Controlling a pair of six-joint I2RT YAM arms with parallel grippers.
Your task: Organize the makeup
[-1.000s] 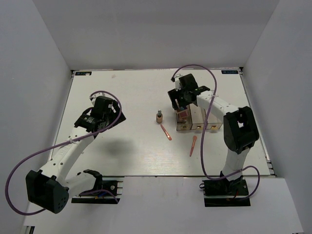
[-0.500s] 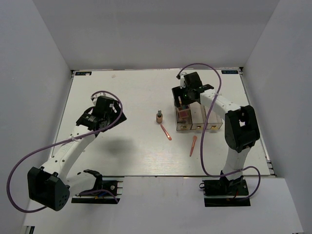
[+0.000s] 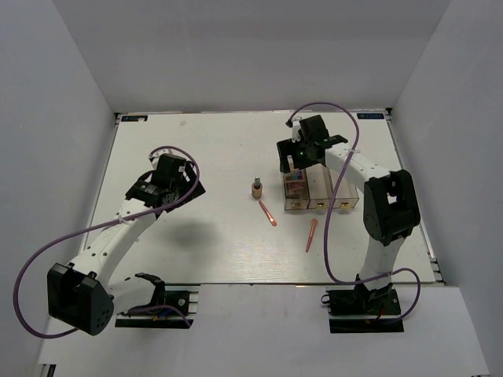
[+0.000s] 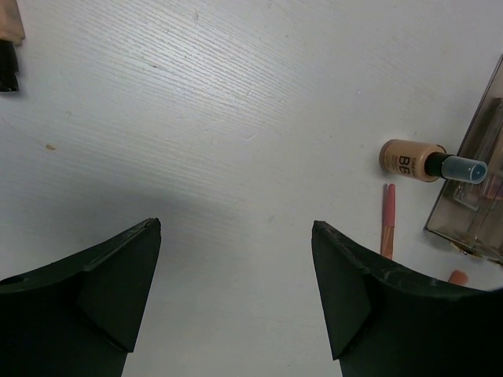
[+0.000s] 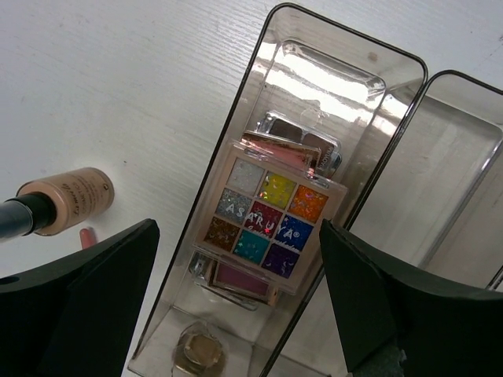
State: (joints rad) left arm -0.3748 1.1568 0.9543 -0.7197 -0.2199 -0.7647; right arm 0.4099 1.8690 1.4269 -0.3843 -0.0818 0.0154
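Note:
A multicolour palette (image 5: 267, 224) lies on top of other palettes (image 5: 245, 281) in the left compartment of the clear box (image 5: 236, 118); it also shows in the top view (image 3: 293, 183). My right gripper (image 5: 237, 228) is open and empty just above that compartment, at the box's far end (image 3: 301, 155). The tan bottle (image 3: 256, 188) stands left of the box and also shows in both wrist views (image 4: 409, 159) (image 5: 71, 200). Two coral sticks (image 3: 268, 213) (image 3: 312, 234) lie on the table nearer me. My left gripper (image 4: 236, 224) is open and empty over bare table at the left (image 3: 182, 185).
The clear box (image 3: 321, 194) has three compartments with gold knobs (image 5: 200, 353); the middle one (image 5: 440, 173) looks empty. A tan and dark object (image 4: 9, 39) is cut off at the top left edge of the left wrist view. White walls enclose the table.
My right gripper has opened a little wider at the far end of the box, with the multicolour palette left in the left compartment. My left arm has shifted slightly.

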